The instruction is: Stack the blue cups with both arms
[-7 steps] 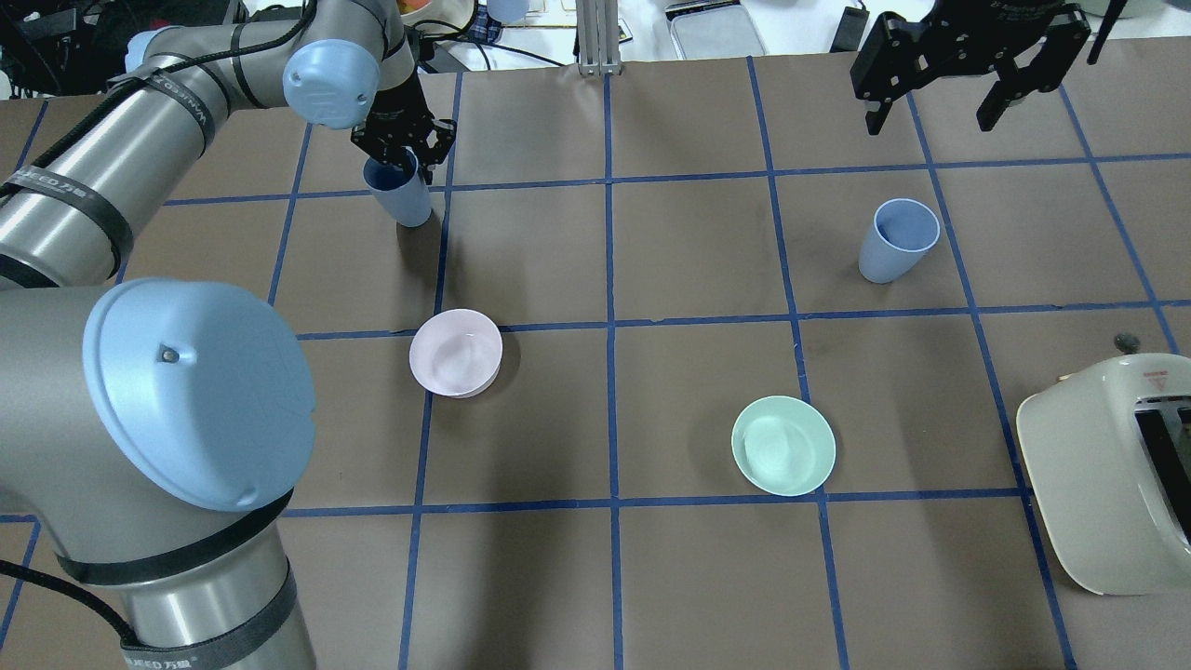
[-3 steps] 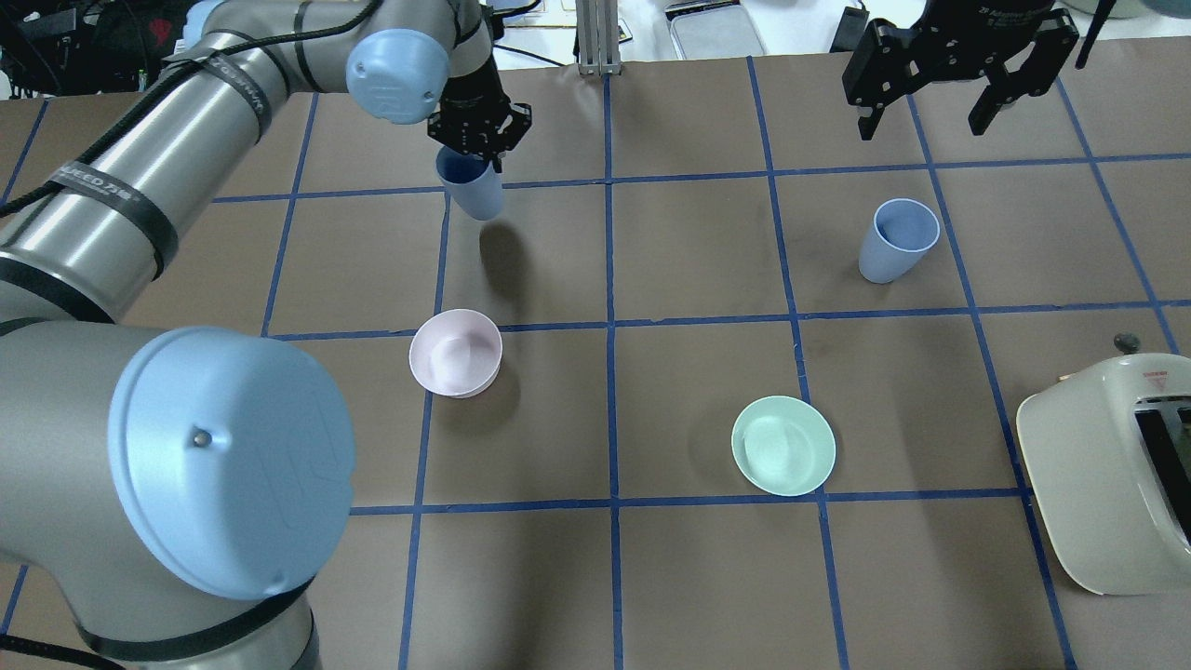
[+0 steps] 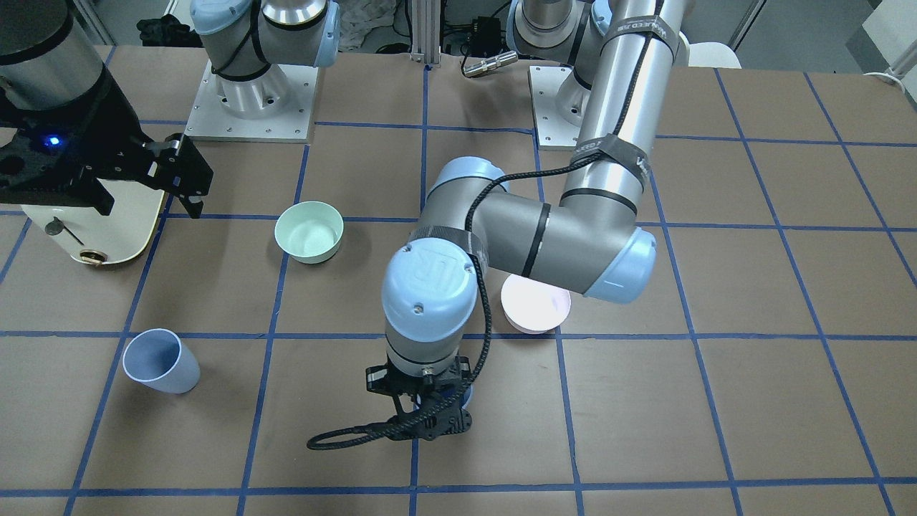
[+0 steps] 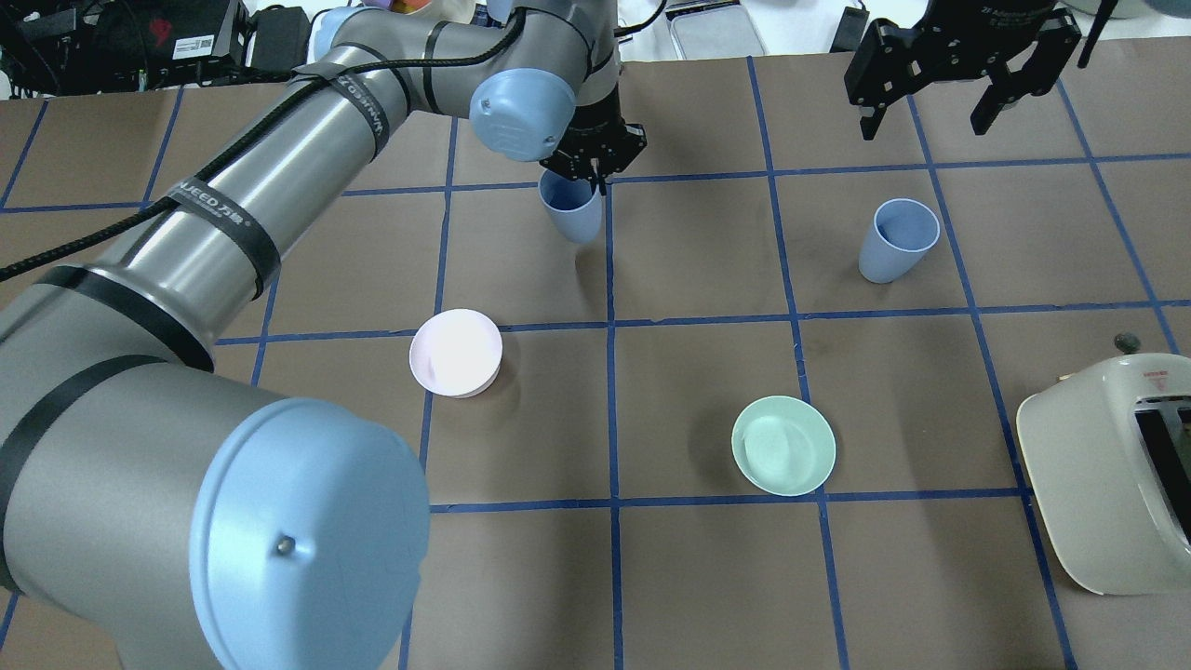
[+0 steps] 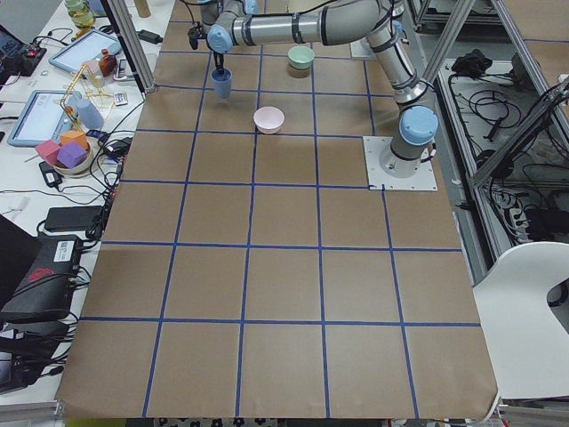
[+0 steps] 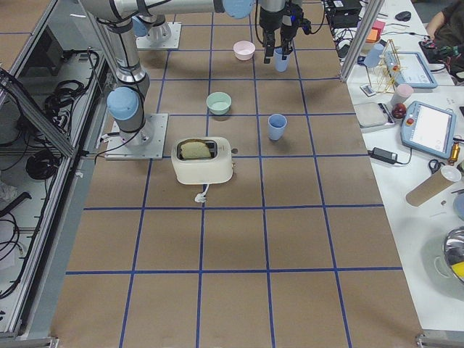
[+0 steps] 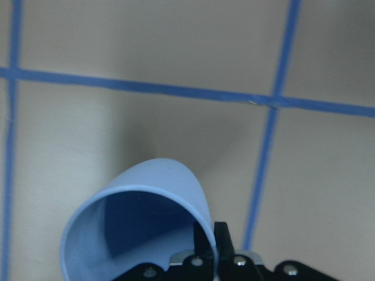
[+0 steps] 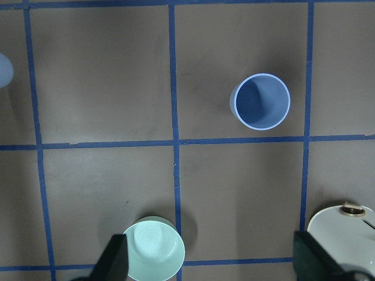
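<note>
Left gripper, pinching a smooth tapered cup by its rim, has carried it farther right. Right gripper hangs spread near the other cup.

Robotics laboratory. Indicators: silver-grey jointed robot arms bolted to square metal base plates; table covered in brown paper with a blue tape grid; aluminium profile framing; blue-framed drawing boards; loose cable bundles.
</note>
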